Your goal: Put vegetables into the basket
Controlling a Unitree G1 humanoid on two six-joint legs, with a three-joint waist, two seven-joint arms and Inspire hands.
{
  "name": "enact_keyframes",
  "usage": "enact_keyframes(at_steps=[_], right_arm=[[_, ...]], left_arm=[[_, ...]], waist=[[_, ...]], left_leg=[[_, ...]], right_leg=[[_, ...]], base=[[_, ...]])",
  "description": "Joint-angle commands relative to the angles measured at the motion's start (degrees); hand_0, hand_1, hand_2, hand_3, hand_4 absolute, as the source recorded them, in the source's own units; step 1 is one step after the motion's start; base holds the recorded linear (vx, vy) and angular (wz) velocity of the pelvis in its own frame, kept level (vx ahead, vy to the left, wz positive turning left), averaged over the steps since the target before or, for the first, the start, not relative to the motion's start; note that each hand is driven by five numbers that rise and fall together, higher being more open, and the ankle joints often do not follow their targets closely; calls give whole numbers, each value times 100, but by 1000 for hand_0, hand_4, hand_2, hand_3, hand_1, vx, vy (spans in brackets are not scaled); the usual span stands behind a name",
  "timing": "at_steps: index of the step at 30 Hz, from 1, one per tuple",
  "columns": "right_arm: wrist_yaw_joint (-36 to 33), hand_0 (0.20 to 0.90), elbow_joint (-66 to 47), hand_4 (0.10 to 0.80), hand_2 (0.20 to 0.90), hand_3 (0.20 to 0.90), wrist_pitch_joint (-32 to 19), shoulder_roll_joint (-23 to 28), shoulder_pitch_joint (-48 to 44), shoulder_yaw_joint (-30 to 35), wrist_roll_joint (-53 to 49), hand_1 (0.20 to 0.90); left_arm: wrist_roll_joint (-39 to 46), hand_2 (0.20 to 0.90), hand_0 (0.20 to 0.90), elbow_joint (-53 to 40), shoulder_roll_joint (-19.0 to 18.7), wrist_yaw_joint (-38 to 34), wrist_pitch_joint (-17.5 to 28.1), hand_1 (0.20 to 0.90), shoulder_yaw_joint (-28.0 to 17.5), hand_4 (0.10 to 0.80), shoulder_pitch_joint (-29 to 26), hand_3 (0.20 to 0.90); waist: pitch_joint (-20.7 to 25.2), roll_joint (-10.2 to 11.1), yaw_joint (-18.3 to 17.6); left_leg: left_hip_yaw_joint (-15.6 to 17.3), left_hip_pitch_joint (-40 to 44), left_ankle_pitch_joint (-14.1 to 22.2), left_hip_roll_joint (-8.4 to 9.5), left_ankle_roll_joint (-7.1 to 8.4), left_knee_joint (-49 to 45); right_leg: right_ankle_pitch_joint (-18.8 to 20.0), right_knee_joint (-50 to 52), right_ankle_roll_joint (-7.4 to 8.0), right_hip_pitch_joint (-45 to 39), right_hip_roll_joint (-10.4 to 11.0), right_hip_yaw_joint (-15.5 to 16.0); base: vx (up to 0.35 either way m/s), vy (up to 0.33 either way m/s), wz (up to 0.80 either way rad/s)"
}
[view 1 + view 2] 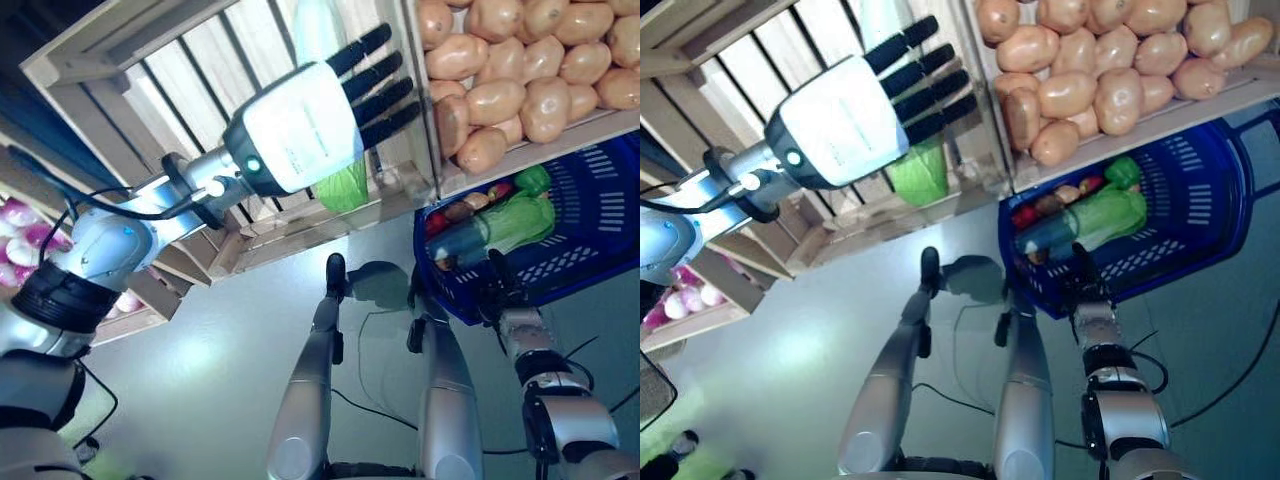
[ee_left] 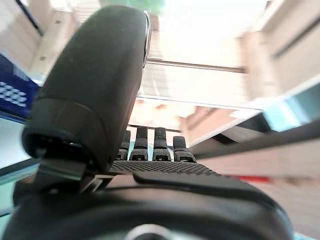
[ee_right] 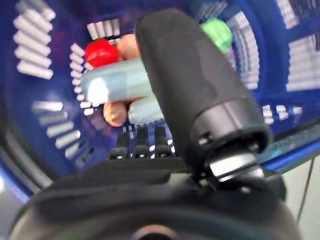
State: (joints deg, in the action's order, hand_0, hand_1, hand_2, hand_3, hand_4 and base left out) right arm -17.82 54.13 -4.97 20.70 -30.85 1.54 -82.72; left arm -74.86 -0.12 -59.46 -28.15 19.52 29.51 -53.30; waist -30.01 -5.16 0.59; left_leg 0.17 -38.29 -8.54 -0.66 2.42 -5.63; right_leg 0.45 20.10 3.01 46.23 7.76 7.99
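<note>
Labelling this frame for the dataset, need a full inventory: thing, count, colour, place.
Slatted wooden crate: one, pale wood, under the left hand.
Leafy green cabbage: one, green, in that crate.
Potatoes: a heap, tan, in the next crate.
Purple-white onions: several, far left bin.
Blue plastic basket: one, holding green, red and brown produce.
Left hand: open, fingers straight, over the cabbage.
Right hand: at the basket's rim, grip unclear.

Wooden shelf crates: potatoes heaped in right one, green cabbage in middle one.
</note>
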Motion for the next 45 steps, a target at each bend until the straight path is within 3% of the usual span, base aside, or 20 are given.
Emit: enact_keyframes(at_steps=[1, 6, 14, 24, 35, 38, 45], right_arm=[[150, 900, -106, 800, 900, 900, -412, 62, 666, -32, 600, 900], [549, 900, 227, 800, 900, 900, -331, 94, 904, 42, 733, 900], [893, 900, 238, 800, 900, 900, -405, -144, 1165, 41, 901, 900], [713, 900, -172, 800, 900, 900, -520, -345, 1220, -88, 1175, 900], [661, 900, -279, 800, 900, 900, -568, -351, 1256, -102, 1220, 900], [707, 900, -312, 800, 900, 900, -581, -361, 1315, -115, 1228, 900], [742, 900, -403, 800, 900, 900, -572, -355, 1328, -153, 1256, 900]], left_arm=[[298, 900, 900, -143, 33, 268, 208, 900, -614, 800, -553, 900], [240, 900, 900, 8, 156, 928, 381, 900, -782, 800, -626, 900], [92, 900, 900, -161, 679, 1513, 696, 900, -1601, 800, -431, 900], [-411, 900, 900, 64, 1024, 343, 1203, 900, -2346, 800, -201, 900], [-439, 900, 900, 393, 802, 555, 1262, 900, -2287, 800, -216, 900], [-418, 900, 900, 408, 772, 1053, 900, 900, -2299, 800, -149, 900], [-300, 900, 900, 503, 744, 1423, 600, 900, -2307, 800, -17, 900]], waist=[[21, 57, -125], [21, 135, -168], [21, 238, -164], [21, 312, -102], [21, 337, -81], [21, 323, -77], [21, 264, -90]], left_leg=[[247, -307, 243, 343, -22, -454], [290, -259, 260, 315, -16, -436], [284, -187, 303, 325, -19, -398], [222, -162, 271, 341, -3, -318], [188, -250, 284, 323, 14, -367], [183, -268, 301, 326, 12, -391], [186, -304, 296, 328, 22, -422]], right_leg=[[592, -707, 142, -426, -241, 3], [603, -775, 153, -494, -257, -25], [585, -833, 157, -574, -294, -34], [576, -850, 141, -605, -309, 28], [586, -831, 155, -532, -307, 62], [570, -807, 162, -517, -303, 73], [566, -791, 162, -479, -297, 72]], base=[[2, 21, -8], [3, 1, -1], [1, 0, 0], [7, -4, 0], [2, -20, 0], [11, -6, 0], [0, 0, 0]])
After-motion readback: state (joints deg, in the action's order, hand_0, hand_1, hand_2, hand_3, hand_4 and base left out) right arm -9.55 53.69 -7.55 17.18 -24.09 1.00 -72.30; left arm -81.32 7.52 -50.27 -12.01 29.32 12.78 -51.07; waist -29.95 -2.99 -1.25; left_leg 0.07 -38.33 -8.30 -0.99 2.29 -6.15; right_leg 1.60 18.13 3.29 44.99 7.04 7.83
